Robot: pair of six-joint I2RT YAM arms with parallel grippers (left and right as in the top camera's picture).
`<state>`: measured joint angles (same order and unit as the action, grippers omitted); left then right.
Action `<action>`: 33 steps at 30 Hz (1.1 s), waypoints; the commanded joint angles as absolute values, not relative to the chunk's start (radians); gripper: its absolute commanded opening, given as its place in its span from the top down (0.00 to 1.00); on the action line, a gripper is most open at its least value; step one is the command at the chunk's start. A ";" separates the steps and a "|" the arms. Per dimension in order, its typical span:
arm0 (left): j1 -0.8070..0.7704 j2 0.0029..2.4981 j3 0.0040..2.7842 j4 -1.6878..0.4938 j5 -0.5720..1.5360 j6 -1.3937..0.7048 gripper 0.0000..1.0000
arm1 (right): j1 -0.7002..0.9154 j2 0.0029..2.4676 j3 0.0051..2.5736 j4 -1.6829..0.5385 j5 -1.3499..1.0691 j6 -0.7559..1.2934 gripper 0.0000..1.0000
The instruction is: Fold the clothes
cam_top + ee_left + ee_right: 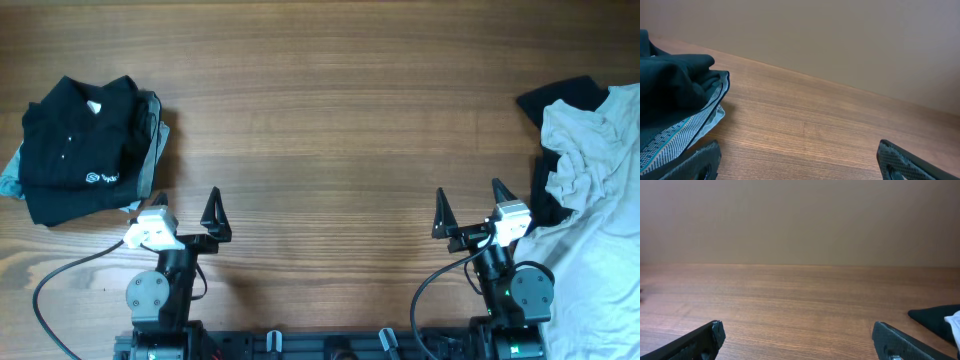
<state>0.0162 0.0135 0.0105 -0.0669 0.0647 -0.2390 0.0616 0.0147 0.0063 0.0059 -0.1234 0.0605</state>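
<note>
A crumpled off-white T-shirt (600,190) lies at the table's right edge, over a black garment (560,100). A folded black garment with a small white chest logo (75,145) sits at the far left on a grey striped piece (152,125); the pile also shows in the left wrist view (675,95). My left gripper (186,204) is open and empty just right of that pile, also seen in the left wrist view (800,160). My right gripper (468,203) is open and empty just left of the T-shirt, also seen in the right wrist view (800,337). The black cloth's tip (935,317) shows there.
The wooden table (330,120) stretches between the two piles. Both arm bases stand at the front edge, with a black cable (60,290) looping at the front left. A plain beige wall (800,220) lies behind the table.
</note>
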 commanded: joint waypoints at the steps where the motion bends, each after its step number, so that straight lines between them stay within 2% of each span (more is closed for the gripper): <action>1: 0.025 0.007 0.006 -0.071 0.066 -0.247 0.00 | 0.057 0.014 0.005 0.010 -0.131 0.078 0.00; 33: 0.025 0.007 0.006 -0.068 0.076 -0.248 0.00 | 0.058 0.014 0.005 0.012 -0.151 0.093 0.00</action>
